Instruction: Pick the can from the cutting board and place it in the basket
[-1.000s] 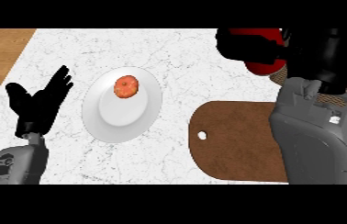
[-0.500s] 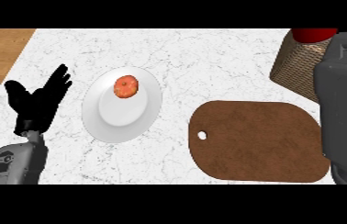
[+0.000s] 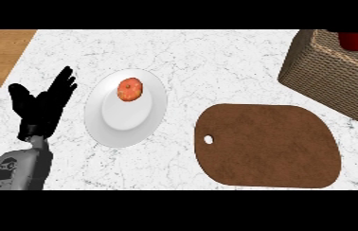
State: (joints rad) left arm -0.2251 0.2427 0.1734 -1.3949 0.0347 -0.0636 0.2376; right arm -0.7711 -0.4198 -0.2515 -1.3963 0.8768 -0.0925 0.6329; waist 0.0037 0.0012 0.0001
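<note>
The brown cutting board (image 3: 272,145) lies bare at the lower right of the counter. At the upper right stands the woven basket (image 3: 315,69), cut by the view's edge. Inside it a bit of the red can (image 3: 348,39) shows at the very edge. My left hand (image 3: 43,104) rests open at the left, fingers up, beside the plate. No part of my right hand or its arm shows in the view.
A white plate (image 3: 126,116) stands left of the board, with a small orange-red fruit (image 3: 130,88) on its upper part. A strip of wooden surface (image 3: 13,45) shows at the top left beyond the marble counter.
My right arm, which held the red can over the basket, has drawn out of the view. The can now sits in the basket. The left hand has not moved.
</note>
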